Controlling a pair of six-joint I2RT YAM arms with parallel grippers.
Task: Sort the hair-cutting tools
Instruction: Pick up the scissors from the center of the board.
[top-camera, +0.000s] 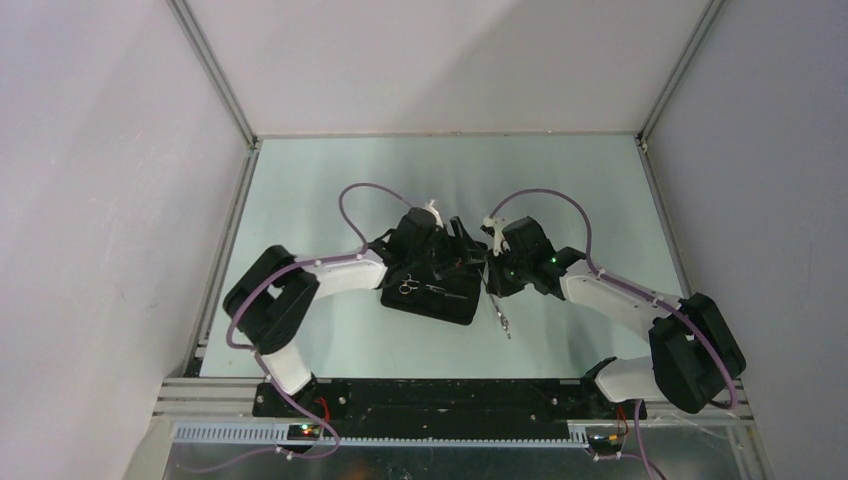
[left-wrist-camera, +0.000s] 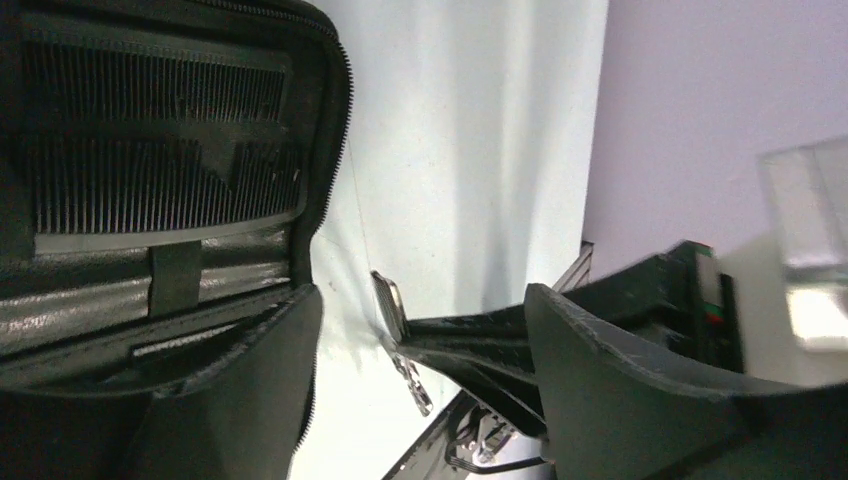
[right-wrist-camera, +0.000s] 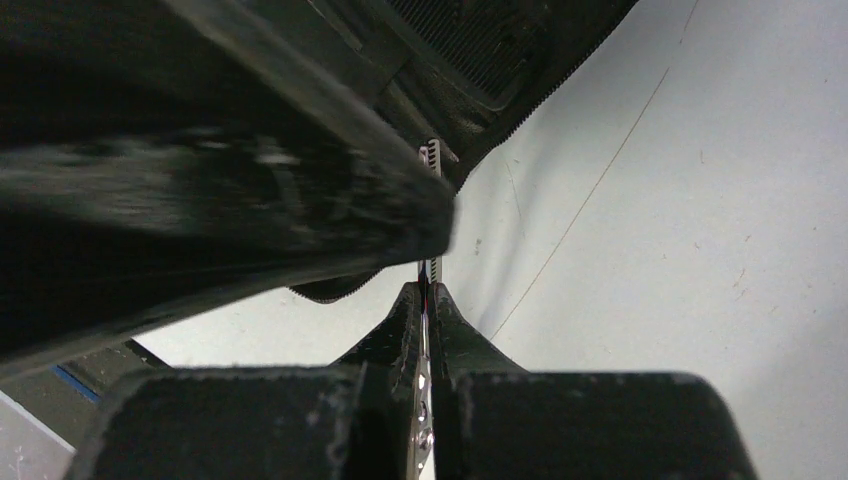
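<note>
The pale grey-green counter (top-camera: 330, 190), walled in on three sides, carries near its middle an open black fabric case (top-camera: 432, 308) lying flat and slightly askew, and just beside the case's right edge a slim silver tool (top-camera: 503, 320) slants toward the near edge, held up off the surface by the right gripper.

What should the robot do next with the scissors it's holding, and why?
Probably pass them to the left gripper, to go in the open case: the right fingers pinch one pair of scissors beside it, and the other pair already lies there.
</note>
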